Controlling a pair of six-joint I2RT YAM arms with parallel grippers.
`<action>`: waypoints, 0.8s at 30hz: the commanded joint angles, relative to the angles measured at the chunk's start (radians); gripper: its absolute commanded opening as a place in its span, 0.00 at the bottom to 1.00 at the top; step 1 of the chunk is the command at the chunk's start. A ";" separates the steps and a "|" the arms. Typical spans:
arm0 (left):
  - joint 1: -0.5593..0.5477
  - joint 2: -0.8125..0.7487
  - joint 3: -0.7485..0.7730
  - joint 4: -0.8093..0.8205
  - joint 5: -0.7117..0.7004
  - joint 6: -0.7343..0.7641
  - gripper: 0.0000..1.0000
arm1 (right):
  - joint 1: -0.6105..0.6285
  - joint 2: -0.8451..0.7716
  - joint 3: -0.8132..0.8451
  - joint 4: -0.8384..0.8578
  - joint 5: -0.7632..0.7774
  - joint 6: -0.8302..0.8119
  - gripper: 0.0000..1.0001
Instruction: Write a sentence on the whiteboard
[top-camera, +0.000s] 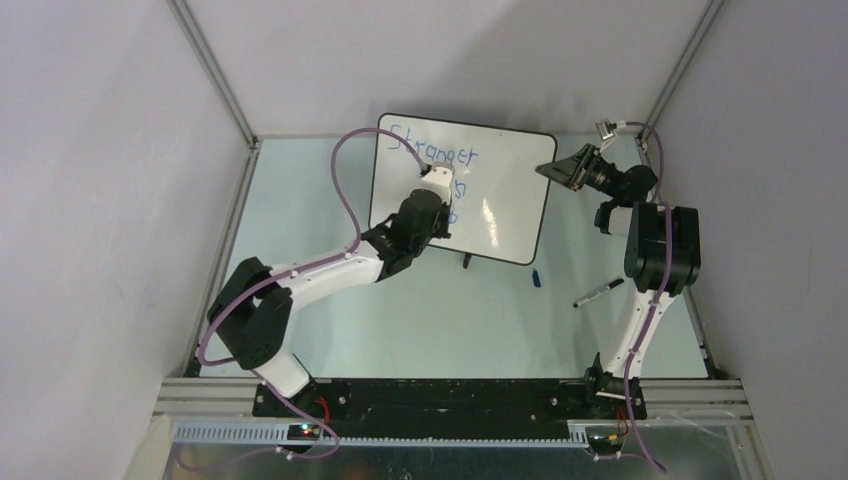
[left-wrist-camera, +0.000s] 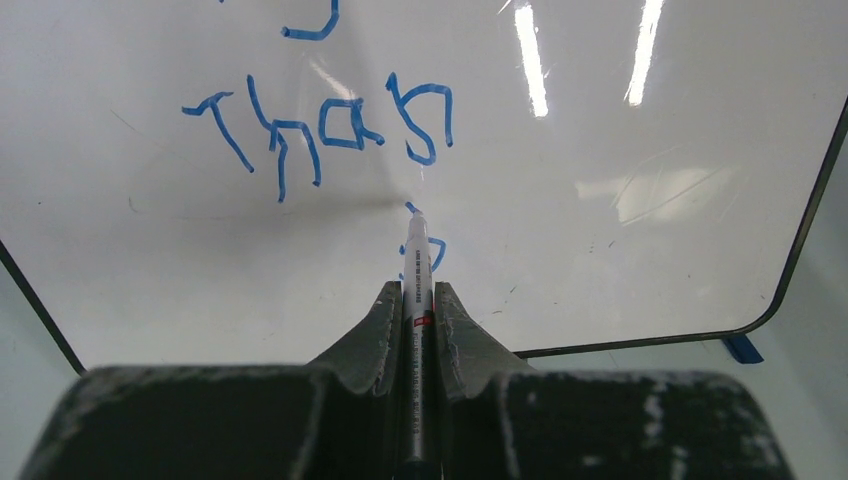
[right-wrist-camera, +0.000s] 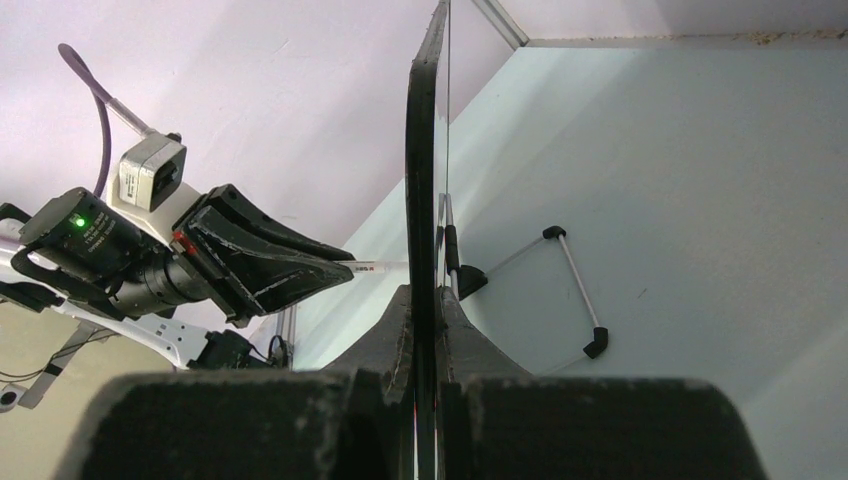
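Bright, even, cool light from overhead; shadows soft throughout. Left wrist view: two long glare streaks and a paler patch on my whiteboard (left-wrist-camera: 150, 260). The sentence (left-wrist-camera: 320, 130) is sharp, and the marker (left-wrist-camera: 417, 255) throws a faint grey shadow leftward from its tip. My left gripper (left-wrist-camera: 418, 292), close up, is soft and grainy. Right wrist view: my right gripper (right-wrist-camera: 425, 305) blurred, walls (right-wrist-camera: 250, 90) tinted lilac. Top view slightly soft, one small glint on the whiteboard.

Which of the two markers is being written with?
The marker clamped in the left gripper, its tip at the whiteboard under "Than"; the other marker lies loose on the table.
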 joint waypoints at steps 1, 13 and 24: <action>0.000 0.009 0.042 0.003 -0.029 0.021 0.00 | -0.003 -0.077 0.010 0.044 0.009 0.055 0.00; 0.001 0.030 0.058 0.006 -0.026 0.024 0.00 | -0.003 -0.077 0.010 0.042 0.009 0.055 0.00; 0.001 0.039 0.069 0.002 -0.031 0.027 0.00 | -0.003 -0.077 0.009 0.043 0.008 0.056 0.00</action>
